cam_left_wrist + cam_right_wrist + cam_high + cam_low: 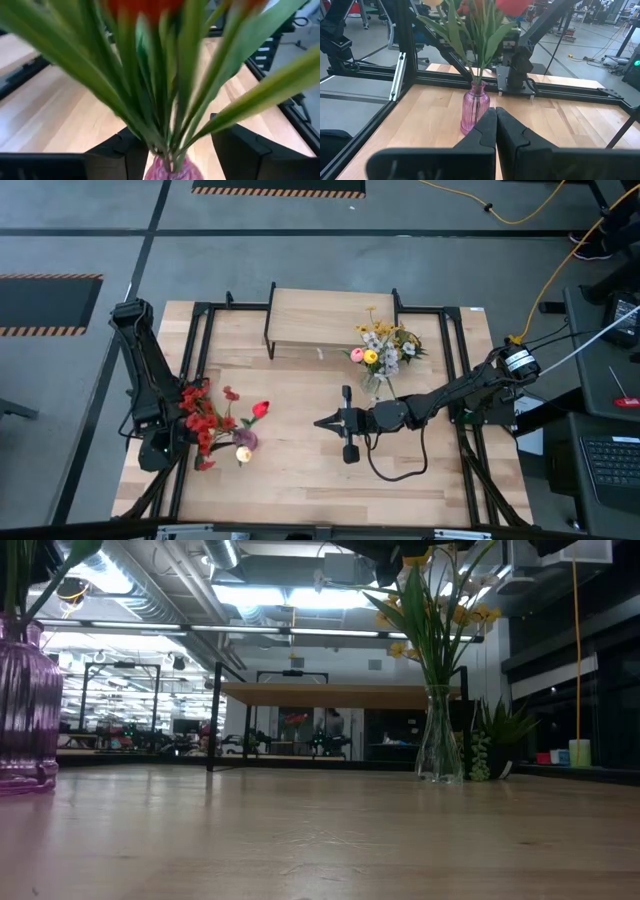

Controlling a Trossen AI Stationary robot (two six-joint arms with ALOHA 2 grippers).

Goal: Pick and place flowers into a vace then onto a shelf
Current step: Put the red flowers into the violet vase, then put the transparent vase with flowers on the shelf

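Observation:
A pink glass vase (pixel 475 107) stands on the table's left part and holds red flowers (pixel 205 420) with long green leaves. My left gripper (pixel 172 150) is open. Its fingers (pixel 120 155) stand on either side of the stems, above the vase's neck (pixel 167 171), with a gap on each side. My right gripper (pixel 495 125) is shut and empty. It hovers mid-table (pixel 325 422) and points at the pink vase. A clear vase (pixel 440 740) of yellow and white flowers (pixel 380 345) stands in front of the shelf's right end.
Black frame rails (pixel 195 370) run along the table's left and right sides. The right arm's cable (pixel 400 465) loops over the near middle of the table. Bare wood (pixel 300 470) lies between the two vases and toward the near edge.

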